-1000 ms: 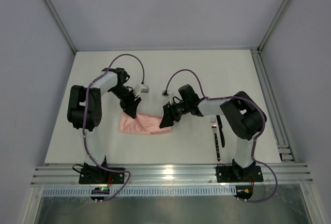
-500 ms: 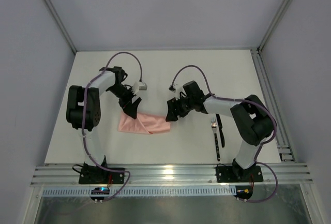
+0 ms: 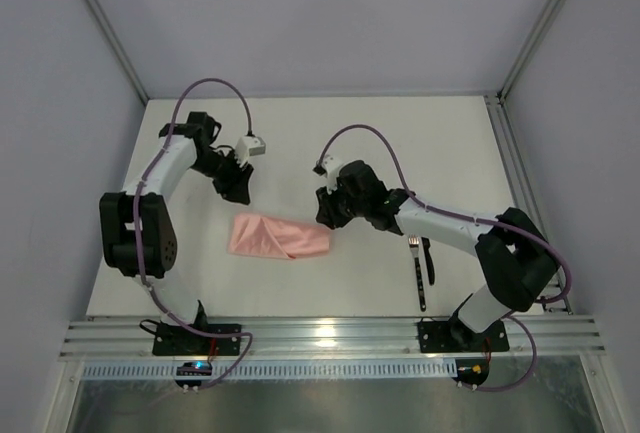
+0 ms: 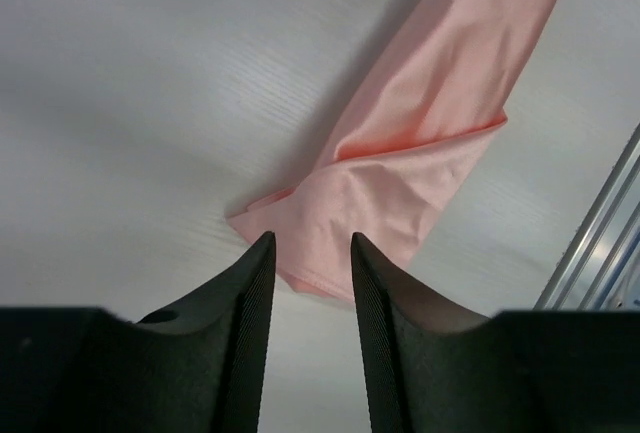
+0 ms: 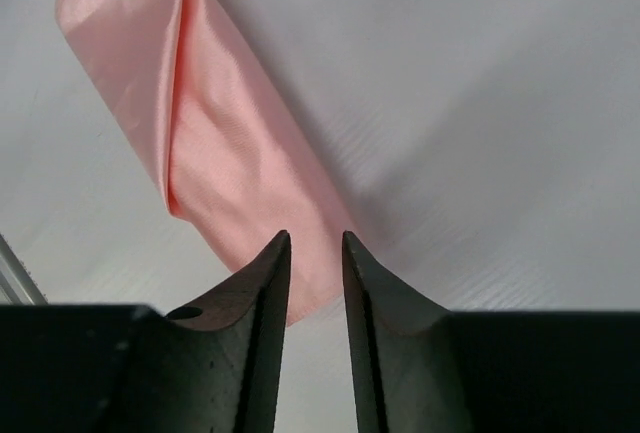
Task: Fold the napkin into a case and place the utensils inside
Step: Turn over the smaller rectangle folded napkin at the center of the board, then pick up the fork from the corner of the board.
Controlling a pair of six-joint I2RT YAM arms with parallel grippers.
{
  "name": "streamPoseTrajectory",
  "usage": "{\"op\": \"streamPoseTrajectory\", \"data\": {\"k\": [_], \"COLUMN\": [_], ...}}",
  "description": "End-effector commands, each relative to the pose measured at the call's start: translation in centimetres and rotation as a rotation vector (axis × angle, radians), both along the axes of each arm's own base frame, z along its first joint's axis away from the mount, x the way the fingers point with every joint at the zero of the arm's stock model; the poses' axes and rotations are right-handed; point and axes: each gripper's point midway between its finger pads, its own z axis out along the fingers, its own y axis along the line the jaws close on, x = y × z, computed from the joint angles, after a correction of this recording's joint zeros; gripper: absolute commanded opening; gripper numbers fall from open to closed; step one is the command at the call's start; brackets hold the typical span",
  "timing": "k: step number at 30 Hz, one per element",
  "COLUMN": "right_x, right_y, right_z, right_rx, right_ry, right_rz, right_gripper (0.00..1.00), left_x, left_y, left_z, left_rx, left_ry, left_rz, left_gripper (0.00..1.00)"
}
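A: Napkin [image 3: 282, 237], where is it?
B: Flat on the table [image 3: 420, 143], about centre, a bit toward the near edge. It's folded to a narrow layered strip. On the left wrist cam I see one fold edge running across it.
A: Claws?
B: Left gripper [image 3: 238, 189] is beyond the napkin's left end, on the far side and apart from it. Its jaws are partly open with nothing between them. Right gripper [image 3: 325, 211] is over the napkin's right end. Its jaws are a narrow slit apart and also hold nothing. Its tips are clear of the cloth.
A: Utensils?
B: Utensils [image 3: 421, 268] lie side by side right of the napkin, well apart from it, near the right arm's base. Fork [image 3: 416, 271] has its pale tines pointing to the far side.
A: Surface, room?
B: The table is matt white with a faint grain. Plain grey walls [image 3: 330, 23] on three sides, metal posts [image 3: 105, 28] in the far corners. A slotted rail [image 3: 330, 336] runs along the near edge, with more rails down the right side.
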Motion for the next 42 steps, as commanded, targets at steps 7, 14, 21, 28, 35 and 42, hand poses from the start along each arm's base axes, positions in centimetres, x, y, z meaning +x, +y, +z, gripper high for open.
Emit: {"op": "streamPoseTrajectory", "data": {"k": [7, 14, 21, 28, 35, 42], "right_x": [-1.8, -2.2, -1.8, 0.9, 4.9, 2.5], "right_y": [4.3, 4.0, 2.5, 1.4, -7.5, -15.8], "right_z": [-1.2, -5.6, -8.1, -0.9, 11.4, 9.9], "right_rx": [0.162, 0.129, 0.067, 0.017, -0.093, -0.113], "right_ry": [0.095, 0.199, 0.246, 0.055, -0.279, -0.052], "right_rz": [0.045, 0.004, -0.041, -0.076, -0.454, -0.730], "right_gripper": [0.17, 0.11, 0.10, 0.34, 0.75, 0.99], "left_x": [-1.2, -0.6, -1.3, 0.0, 2.6, 6.7], "left_y": [0.9, 2.2, 2.2, 1.9, 3.3, 4.6], "left_z": [-5.1, -8.6, -9.5, -5.0, 5.0, 13.4], "left_rx": [0.074, 0.165, 0.164, 0.135, 0.161, -0.021], "left_ry": [0.083, 0.130, 0.145, 0.000, -0.295, -0.370], "left_rz": [0.059, 0.104, 0.096, 0.108, 0.201, 0.616], "left_gripper": [0.32, 0.22, 0.24, 0.61, 0.99, 0.99]}}
